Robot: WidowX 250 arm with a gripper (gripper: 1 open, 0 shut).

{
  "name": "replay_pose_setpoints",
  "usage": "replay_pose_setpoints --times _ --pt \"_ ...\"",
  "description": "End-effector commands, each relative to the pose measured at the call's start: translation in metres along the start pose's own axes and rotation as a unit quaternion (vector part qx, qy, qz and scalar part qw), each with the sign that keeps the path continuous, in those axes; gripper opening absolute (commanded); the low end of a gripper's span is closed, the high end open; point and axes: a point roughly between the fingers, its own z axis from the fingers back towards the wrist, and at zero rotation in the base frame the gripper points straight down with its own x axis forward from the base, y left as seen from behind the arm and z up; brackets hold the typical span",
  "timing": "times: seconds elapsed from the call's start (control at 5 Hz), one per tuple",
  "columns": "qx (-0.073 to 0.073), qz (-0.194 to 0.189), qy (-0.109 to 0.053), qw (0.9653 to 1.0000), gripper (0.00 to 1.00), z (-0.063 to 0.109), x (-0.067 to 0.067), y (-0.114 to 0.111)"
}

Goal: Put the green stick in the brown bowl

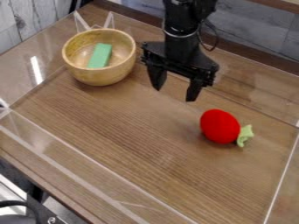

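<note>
The green stick (100, 55) lies inside the brown bowl (82, 73) at the back left of the table, leaning against the bowl's inner wall. My gripper (174, 88) hangs to the right of the bowl, pointing straight down a little above the tabletop. Its two black fingers stand wide apart with nothing between them, so it is open and empty. Gripper and bowl are apart.
A red strawberry-like toy (221, 126) with a green leaf lies on the wooden table to the right front of the gripper. Clear low walls (35, 144) frame the table's edges. A black cable trails behind the arm.
</note>
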Motion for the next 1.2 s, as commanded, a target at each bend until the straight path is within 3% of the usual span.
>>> replay_pose_setpoints --times 0.0,0.2,0.4,0.6,1.0 --pt "0.0 0.027 -0.026 0.9993 1.0 0.013 0.012 0.007" --pt "0.001 0.043 -0.026 0.9987 1.0 0.015 0.01 0.011" --pt "-0.004 0.03 -0.028 0.9992 1.0 0.034 0.013 0.009" --pt "-0.02 -0.003 -0.033 0.9992 1.0 0.049 0.015 0.003" --pt "-0.023 -0.063 -0.018 0.9976 1.0 0.055 0.008 -0.002"
